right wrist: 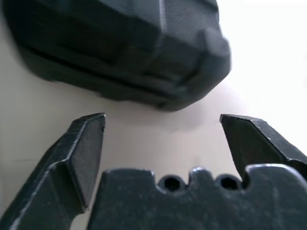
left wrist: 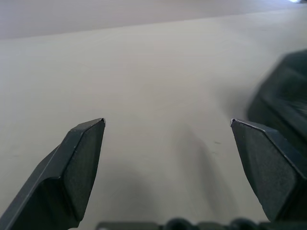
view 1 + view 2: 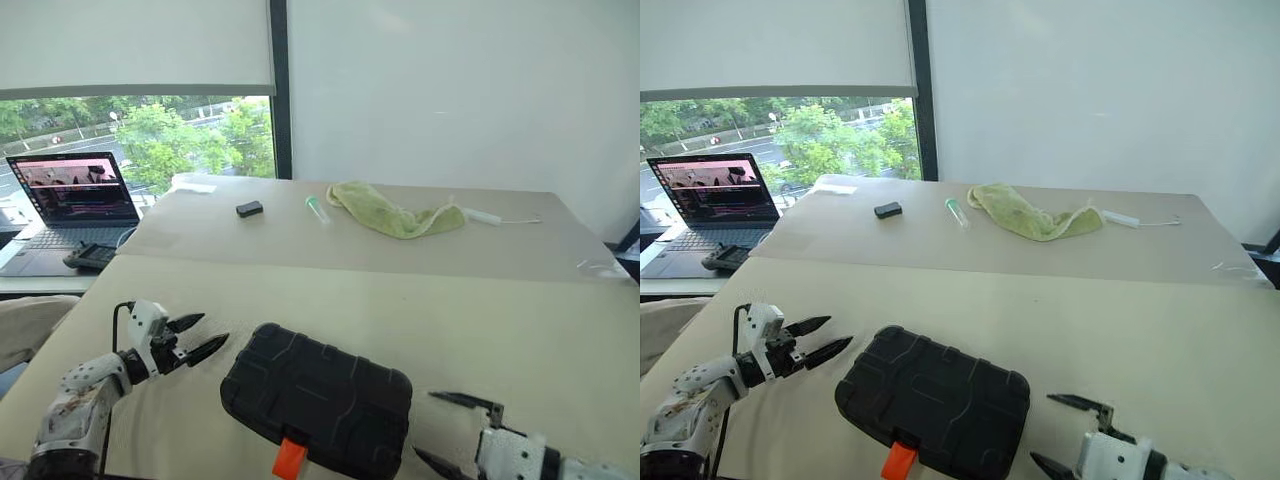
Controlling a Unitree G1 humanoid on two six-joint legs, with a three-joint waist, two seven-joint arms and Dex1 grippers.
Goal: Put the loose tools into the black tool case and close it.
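The black tool case (image 3: 318, 400) lies shut on the tabletop (image 3: 520, 320) near its front edge, lid down and orange latch (image 3: 289, 458) toward that edge, its long axis running slantwise from the left end effector (image 3: 196, 337) toward the front right corner. Both end effectors stand released and empty — the left just beside the case's left end, the right end effector (image 3: 450, 432) just off its right end (about equally near, I judge). With the case between them and no loose tools on the tabletop, only the latch seems left to check.
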